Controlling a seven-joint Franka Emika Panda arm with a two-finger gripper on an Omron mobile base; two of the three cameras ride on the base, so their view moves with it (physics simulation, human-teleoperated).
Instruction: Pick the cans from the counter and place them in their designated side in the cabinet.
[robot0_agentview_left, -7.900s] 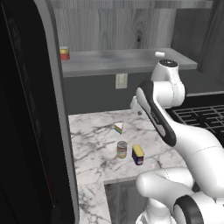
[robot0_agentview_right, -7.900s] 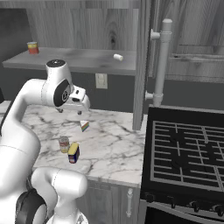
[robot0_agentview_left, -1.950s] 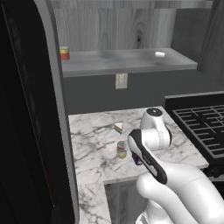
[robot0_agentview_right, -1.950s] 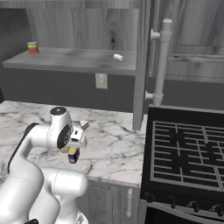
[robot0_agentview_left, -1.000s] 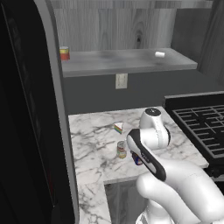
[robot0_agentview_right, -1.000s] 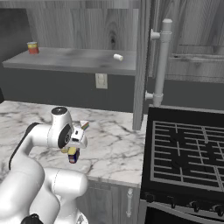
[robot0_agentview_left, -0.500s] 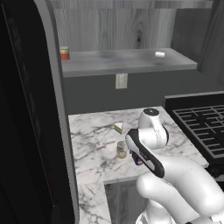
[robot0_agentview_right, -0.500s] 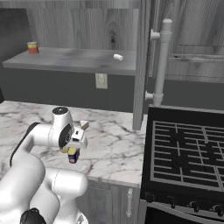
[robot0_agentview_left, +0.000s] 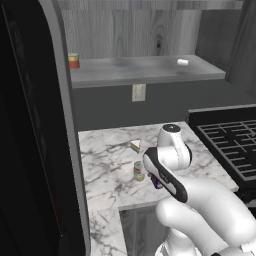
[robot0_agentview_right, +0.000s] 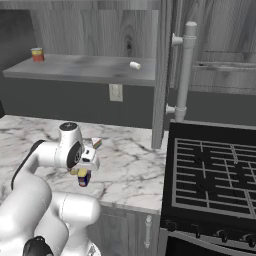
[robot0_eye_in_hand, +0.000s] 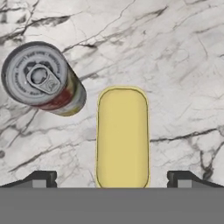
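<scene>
On the desk (robot0_agentview_left: 107, 165) both cans wait, neither shelved in the cabinet (robot0_agentview_right: 85, 67). Directly below the hand (robot0_eye_in_hand: 112, 179), jaws spread wide and empty, stands the boxy can (robot0_eye_in_hand: 122, 135); the round can (robot0_eye_in_hand: 41, 78) sits at ten o'clock, seemingly just apart.

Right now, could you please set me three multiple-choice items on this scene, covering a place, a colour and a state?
1. Where is the red-and-yellow can?
A. On the shelf
B. On the stove
C. On the counter

2. What colour is the boxy can's top?
A. Red
B. Yellow
C. White

3. How is the gripper?
A. Shut on the round can
B. Shut on nothing
C. Open over the boxy can

Answers: 1 A, it stands at the shelf's left end. 2 B, the hand view shows it yellow. 3 C, both fingertips stand clear of its sides; the round can is apart.
</scene>
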